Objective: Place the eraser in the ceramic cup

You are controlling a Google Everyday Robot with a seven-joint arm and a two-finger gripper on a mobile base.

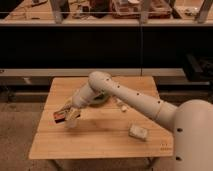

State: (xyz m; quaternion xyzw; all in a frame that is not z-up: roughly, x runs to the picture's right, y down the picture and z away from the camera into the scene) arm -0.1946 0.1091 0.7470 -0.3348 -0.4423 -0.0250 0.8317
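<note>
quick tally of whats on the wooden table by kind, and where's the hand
eraser: 1, at the hand over the table's left side
ceramic cup: 1, just below the hand
green bowl: 1, partly behind the arm
pale block: 1
small white piece: 1
total: 5

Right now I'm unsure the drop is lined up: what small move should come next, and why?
Probably finish opening the gripper and back it away, leaving the eraser on the ceramic cup. The gripper is at the table's left side with the eraser at its tip, on top of the cup rather than inside it.
</note>
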